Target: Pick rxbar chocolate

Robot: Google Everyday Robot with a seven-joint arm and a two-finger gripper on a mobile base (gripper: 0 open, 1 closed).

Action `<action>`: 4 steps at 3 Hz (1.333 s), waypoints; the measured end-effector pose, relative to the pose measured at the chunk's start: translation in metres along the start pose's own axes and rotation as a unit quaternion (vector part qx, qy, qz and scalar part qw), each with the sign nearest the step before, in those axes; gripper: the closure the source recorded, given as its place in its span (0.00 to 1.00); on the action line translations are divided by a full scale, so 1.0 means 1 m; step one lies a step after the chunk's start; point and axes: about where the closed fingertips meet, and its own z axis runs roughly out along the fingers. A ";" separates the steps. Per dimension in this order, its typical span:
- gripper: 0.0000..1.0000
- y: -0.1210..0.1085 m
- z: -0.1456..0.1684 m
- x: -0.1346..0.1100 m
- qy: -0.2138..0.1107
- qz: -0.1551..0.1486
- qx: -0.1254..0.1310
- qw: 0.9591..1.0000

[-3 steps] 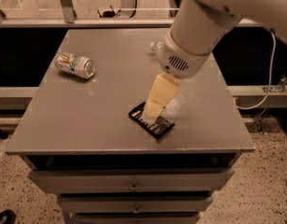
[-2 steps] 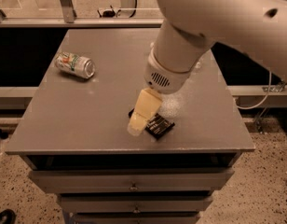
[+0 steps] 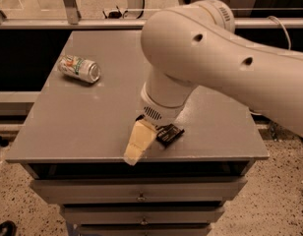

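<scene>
We see the claw [image 3: 136, 149], cream and matt like plastic, at the front edge of the bench [image 3: 82, 127], whose top looks smooth, matt grey. Just beside it, the rxbar chocolate [image 3: 170, 134] has a black, faintly glossy wrapper. The can [image 3: 79, 69] is shiny metal, the arm [image 3: 215, 58] a smooth white shell.

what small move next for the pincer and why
Probably shift the pincer toward picture-right and away from the table's front edge. Its tip hangs at that edge, beside the rxbar chocolate, not over it. The bar lies flat, partly hidden by the arm.
</scene>
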 end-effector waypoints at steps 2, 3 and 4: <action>0.16 -0.019 0.022 0.014 0.011 0.019 0.015 1.000; 0.39 -0.035 0.022 0.012 0.013 0.017 0.023 1.000; 0.63 -0.035 0.017 0.010 0.013 0.017 0.023 1.000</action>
